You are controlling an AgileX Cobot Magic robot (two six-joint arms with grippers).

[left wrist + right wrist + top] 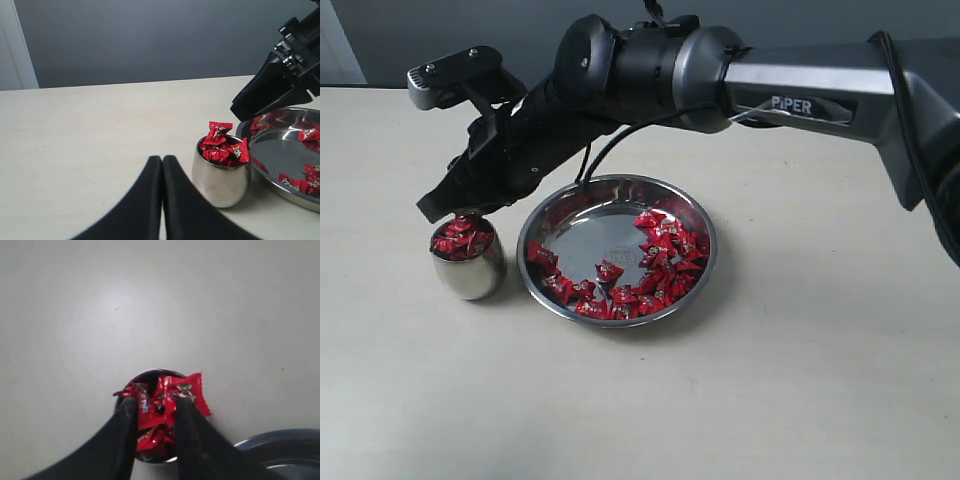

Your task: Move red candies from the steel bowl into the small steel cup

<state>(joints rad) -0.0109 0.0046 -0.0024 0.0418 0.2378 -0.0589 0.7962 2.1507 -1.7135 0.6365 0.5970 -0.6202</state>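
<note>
Now, exterior: right gripper [448,207] hangs just above the cup [470,272], which is heaped with red candies [460,240]. More lie in the bowl [600,230] just beside the cup. Left wrist: left gripper [161,162] well back from the cup, jaws together. Right wrist: jaws apart directly over the cup's heap.

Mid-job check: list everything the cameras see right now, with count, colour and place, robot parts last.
red candies: many, shiny red; some along the near and right side of the steel bowl, the rest heaped above the small steel cup's rim
small steel cup: one, polished silver; on the table, just left of the bowl
steel bowl: one, polished silver; mid-table
table: one, pale beige
wall: grey, behind the table
right arm: black and grey; reaches across over the bowl
right gripper: black; over the cup, fingers apart
left gripper: black; back from the cup, fingers together, empty
</note>
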